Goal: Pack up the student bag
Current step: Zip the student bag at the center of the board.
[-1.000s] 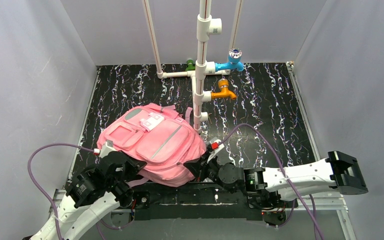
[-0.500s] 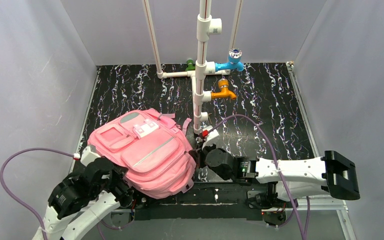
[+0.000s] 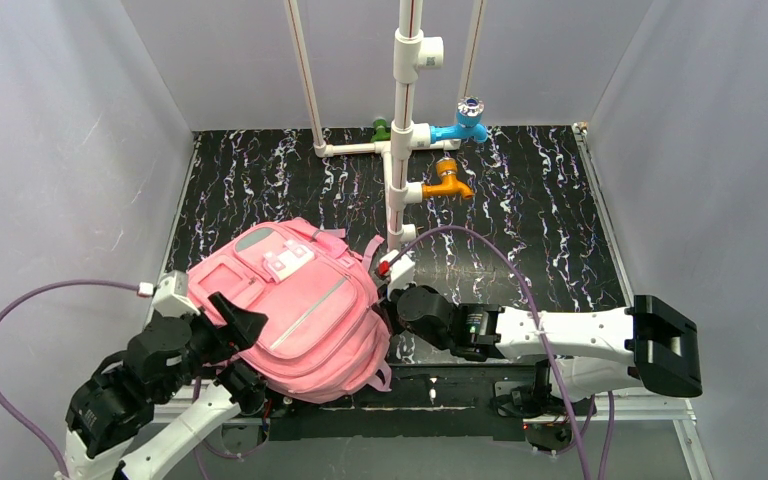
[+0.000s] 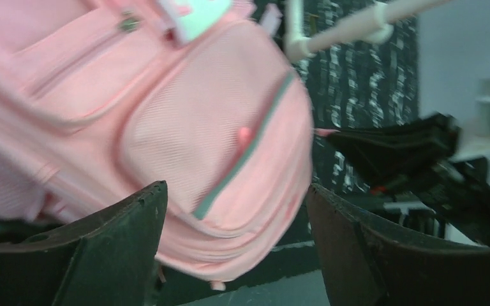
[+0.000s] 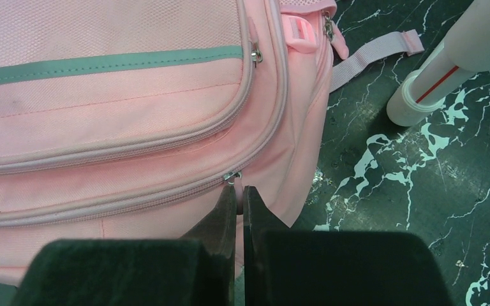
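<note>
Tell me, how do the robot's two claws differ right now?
The left gripper has its jaws spread wide, while the right gripper has its jaws pressed together. The left gripper holds nothing, with the student bag just ahead of it; the right gripper pinches a zip pull on the bag's side. Both are black, and both are at the same pink bag, one on each side of it.

Pink student bag [image 3: 300, 305] with grey stripes, on black white-veined marble-pattern table [image 3: 540, 200].
</note>
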